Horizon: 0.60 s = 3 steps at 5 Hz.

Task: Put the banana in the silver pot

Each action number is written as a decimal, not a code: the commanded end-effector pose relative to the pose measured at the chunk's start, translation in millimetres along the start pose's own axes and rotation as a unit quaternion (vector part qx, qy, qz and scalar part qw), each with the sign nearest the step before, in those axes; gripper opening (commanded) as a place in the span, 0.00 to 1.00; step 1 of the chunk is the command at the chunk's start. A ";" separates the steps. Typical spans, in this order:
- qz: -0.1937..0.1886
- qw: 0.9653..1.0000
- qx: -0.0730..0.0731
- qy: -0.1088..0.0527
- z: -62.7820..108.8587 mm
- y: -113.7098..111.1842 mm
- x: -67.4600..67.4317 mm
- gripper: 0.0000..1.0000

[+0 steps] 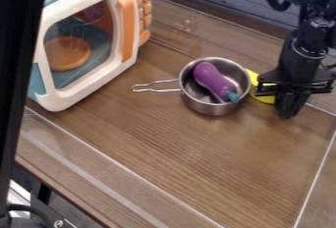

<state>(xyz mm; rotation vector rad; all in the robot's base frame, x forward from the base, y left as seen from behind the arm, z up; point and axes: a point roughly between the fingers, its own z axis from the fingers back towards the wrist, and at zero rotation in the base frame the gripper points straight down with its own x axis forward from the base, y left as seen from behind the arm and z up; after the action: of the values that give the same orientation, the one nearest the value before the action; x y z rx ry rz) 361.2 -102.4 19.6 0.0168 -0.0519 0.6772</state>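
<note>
Camera view: claw (290, 102) pointing down, fingers drawn together at the banana (264, 95); true pinch on it not discernible; banana low on the bench (157, 163), just right of the silver pot (197, 102); long axis mostly hidden; pot lies immediately left of claw.
</note>
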 end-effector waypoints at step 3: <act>-0.013 1.000 -0.018 -0.021 49.1 6.2 7.3 0.00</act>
<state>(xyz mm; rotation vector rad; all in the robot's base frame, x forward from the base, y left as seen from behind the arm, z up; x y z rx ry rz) 353.9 -96.6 43.4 0.0340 -0.0417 0.6421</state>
